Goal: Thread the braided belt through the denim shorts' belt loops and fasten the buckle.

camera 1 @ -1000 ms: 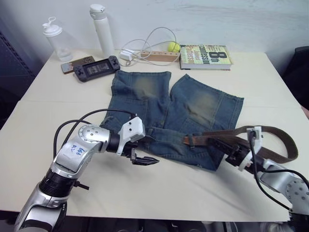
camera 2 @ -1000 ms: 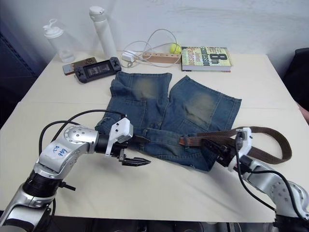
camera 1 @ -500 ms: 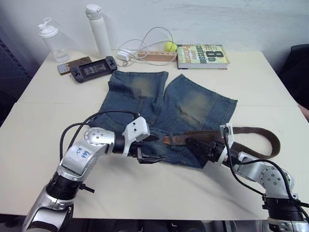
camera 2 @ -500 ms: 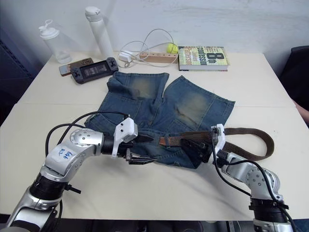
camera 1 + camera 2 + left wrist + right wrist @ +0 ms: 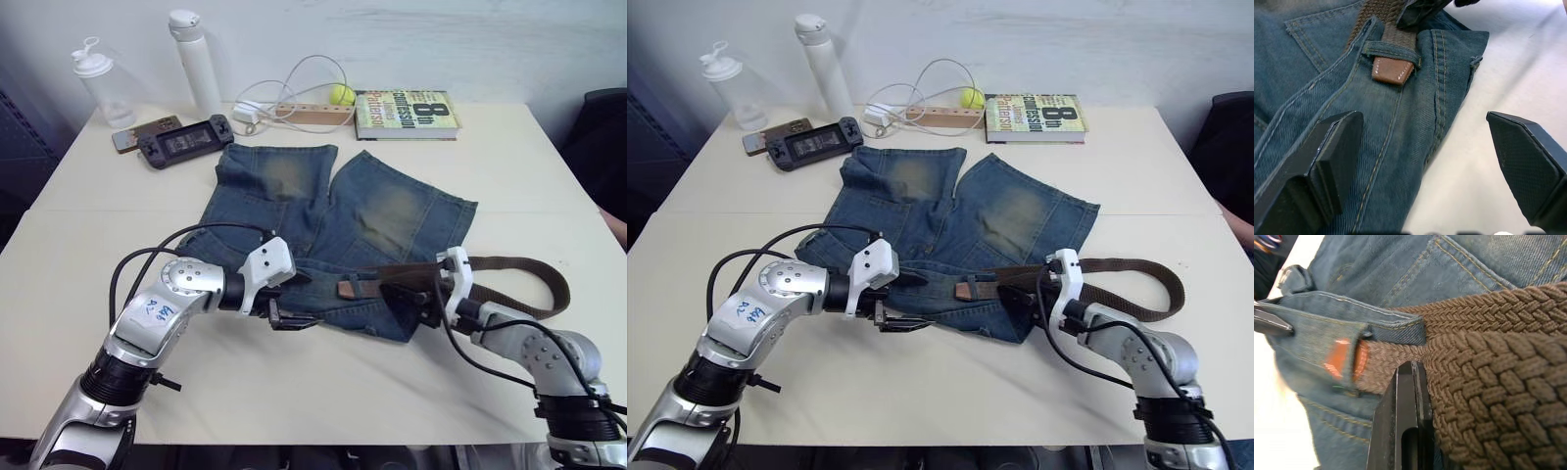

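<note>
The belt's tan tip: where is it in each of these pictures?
Left eye view: tip on the shorts' waistband, between both grippers.
Right eye view: same spot.
Left wrist view: poking out under a belt loop.
Right wrist view: orange-brown patch behind the loop.
Shared landmark: that belt loop.

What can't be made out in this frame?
- The buckle: nowhere identifiable along the braided belt.
- Right tool: nearly shut on the belt, but not fully visible; in the right wrist view the belt covers all but one finger.
- Belt loops past the tan tip: too small in the eye views.
</note>
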You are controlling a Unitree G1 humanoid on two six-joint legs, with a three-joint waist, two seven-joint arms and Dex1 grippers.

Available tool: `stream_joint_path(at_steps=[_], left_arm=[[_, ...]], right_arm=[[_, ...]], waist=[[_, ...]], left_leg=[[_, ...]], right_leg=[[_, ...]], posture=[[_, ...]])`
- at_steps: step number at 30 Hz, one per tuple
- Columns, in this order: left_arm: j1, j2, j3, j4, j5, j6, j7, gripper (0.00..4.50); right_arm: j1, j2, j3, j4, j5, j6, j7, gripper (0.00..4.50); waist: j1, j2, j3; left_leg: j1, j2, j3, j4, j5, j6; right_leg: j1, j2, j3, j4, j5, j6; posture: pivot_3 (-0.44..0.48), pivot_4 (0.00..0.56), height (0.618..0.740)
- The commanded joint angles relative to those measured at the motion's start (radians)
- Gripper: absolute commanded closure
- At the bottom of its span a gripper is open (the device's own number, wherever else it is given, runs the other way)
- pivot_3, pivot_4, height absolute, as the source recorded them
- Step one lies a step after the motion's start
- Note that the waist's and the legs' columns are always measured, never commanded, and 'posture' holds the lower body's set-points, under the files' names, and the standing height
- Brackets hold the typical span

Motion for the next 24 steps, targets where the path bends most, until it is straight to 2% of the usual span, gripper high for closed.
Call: stream_joint_path(at_steps=[1,11,18,21,24], left_arm=[[0.012,0.019,0.015,-0.045,0.002,-0.011,0.006,0.09],[0.008,0.015,0.02,-0.029,-0.001,-0.018,0.02,0.09],[0.002,0.011,0.011,-0.02,0.004,-0.032,0.021,0.09],[0.001,0.011,0.01,-0.02,0.004,-0.034,0.021,0.09],[0.002,0.015,0.008,-0.02,0.005,-0.04,0.017,0.0]], right_arm=[[-0.017,0.069,0.013,0.033,-0.019,-0.003,0.0,4.5],[-0.099,0.147,-0.006,-0.045,0.055,0.099,0.049,4.5],[-0.102,0.17,0.059,-0.027,-0.045,0.103,0.025,4.5],[-0.103,0.207,-0.004,-0.018,-0.016,0.108,-0.014,4.5],[-0.099,0.199,-0.056,-0.051,0.006,0.115,-0.021,3.28]], waist=[[-0.004,-0.001,-0.001],[-0.004,0.0,0.0],[0.005,0.0,0.0],[0.003,0.0,0.0],[0.005,0.0,0.0]], left_leg=[[0.001,0.0,0.0,0.0,0.0,-0.001],[0.0,0.0,0.0,-0.001,0.001,-0.002],[-0.001,0.0,0.0,-0.001,0.001,-0.002],[0.0,0.0,0.0,-0.001,0.001,-0.002],[0.0,0.0,0.0,-0.001,0.001,-0.003]], right_leg=[[0.0,0.0,0.0,0.001,0.0,0.0],[-0.002,0.0,0.0,0.003,0.0,-0.002],[-0.002,0.0,0.0,0.002,0.0,-0.002],[-0.002,0.0,0.0,0.002,0.0,-0.002],[-0.002,0.0,0.0,0.003,0.0,-0.002]], posture=[[0.0,0.15,0.708],[0.0,0.15,0.708],[0.0,0.15,0.708],[0.0,0.15,0.708],[0.0,0.15,0.708]])
